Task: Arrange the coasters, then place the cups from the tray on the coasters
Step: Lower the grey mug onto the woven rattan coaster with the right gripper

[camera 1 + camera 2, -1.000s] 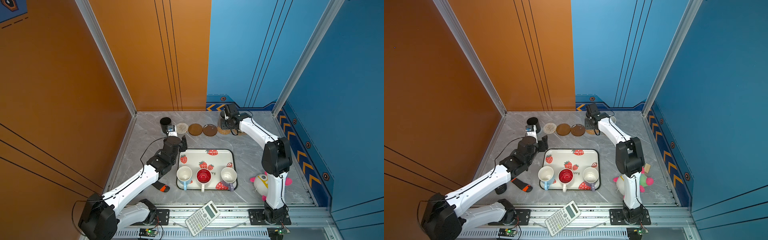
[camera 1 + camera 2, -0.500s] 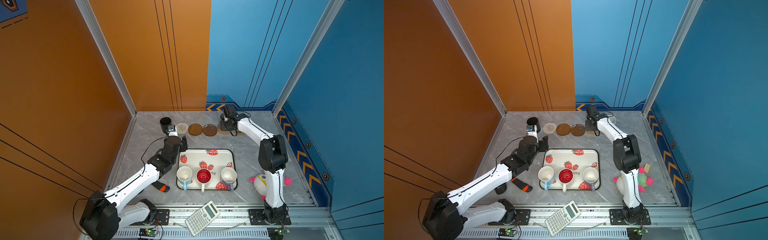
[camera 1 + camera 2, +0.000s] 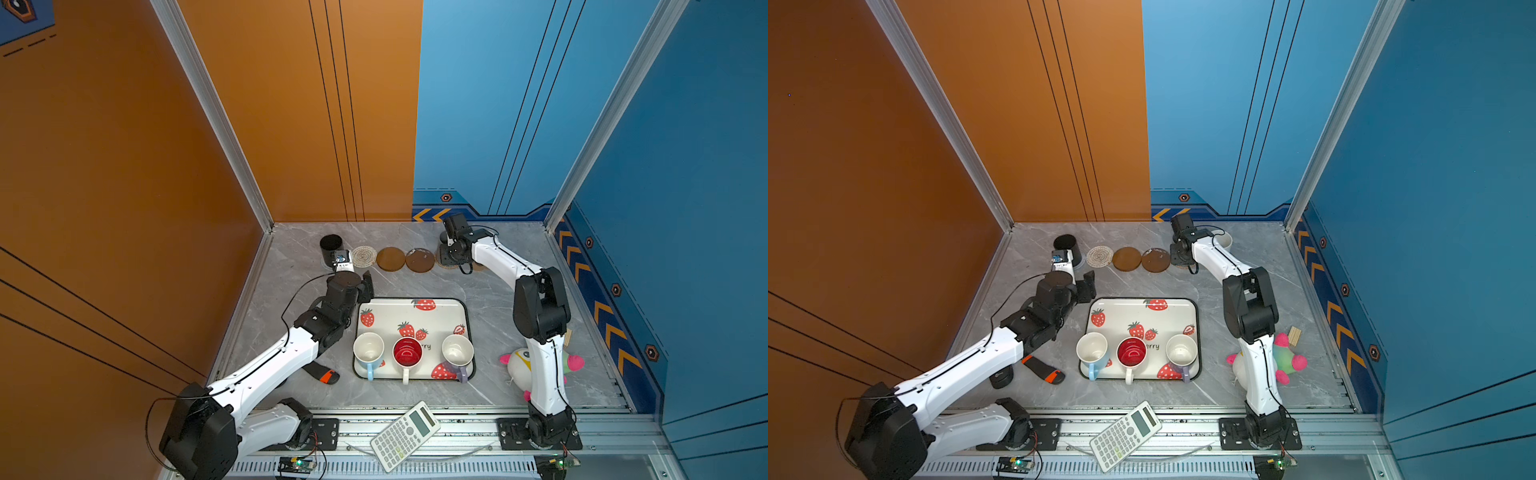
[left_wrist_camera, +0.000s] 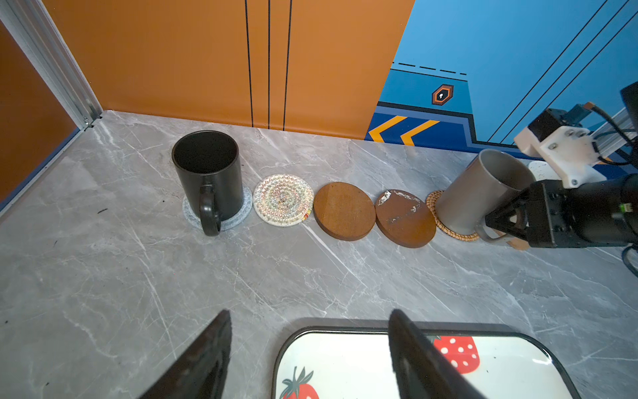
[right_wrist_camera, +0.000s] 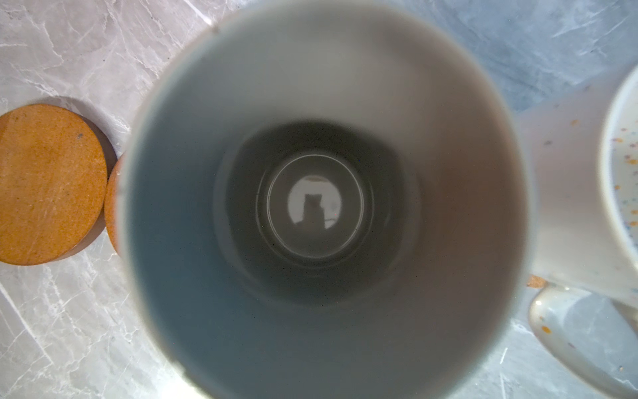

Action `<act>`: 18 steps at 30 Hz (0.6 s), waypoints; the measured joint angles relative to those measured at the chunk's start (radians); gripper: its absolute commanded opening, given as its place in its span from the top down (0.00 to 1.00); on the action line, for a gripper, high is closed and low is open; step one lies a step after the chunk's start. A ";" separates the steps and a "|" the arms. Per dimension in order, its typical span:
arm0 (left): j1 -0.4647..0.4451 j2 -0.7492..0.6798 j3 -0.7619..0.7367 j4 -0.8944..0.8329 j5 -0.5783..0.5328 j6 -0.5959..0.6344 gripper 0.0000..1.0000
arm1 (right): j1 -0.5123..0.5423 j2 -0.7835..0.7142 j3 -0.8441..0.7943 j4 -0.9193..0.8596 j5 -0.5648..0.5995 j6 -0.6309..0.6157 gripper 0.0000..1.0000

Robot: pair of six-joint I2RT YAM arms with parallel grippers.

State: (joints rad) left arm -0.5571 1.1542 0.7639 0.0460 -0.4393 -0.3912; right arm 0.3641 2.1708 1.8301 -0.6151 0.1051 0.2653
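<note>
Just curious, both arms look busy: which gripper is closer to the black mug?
Left. The left gripper hangs open between the black mug and the tray; the right gripper holds the grey mug at the coaster row's other end.

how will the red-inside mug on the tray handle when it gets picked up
Probably rigid and fairly heavy for its size: the red-inside mug looks like glazed ceramic. Its glossy wall may slip, so the handle, pointing toward the near rim of the tray, seems the safer hold. Standing upright on a flat base, it should not roll.
</note>
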 measured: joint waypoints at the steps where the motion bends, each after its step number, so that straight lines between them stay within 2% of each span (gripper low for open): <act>1: 0.000 0.000 0.000 0.000 0.000 0.000 0.28 | -0.001 0.000 0.000 0.000 0.002 0.000 1.00; 18: 0.001 0.000 0.000 0.000 0.006 0.000 0.28 | -0.011 0.001 0.002 0.000 0.003 0.000 1.00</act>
State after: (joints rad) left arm -0.5564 1.1542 0.7639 0.0460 -0.4328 -0.3912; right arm 0.3527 2.1715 1.8317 -0.6151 0.1085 0.2653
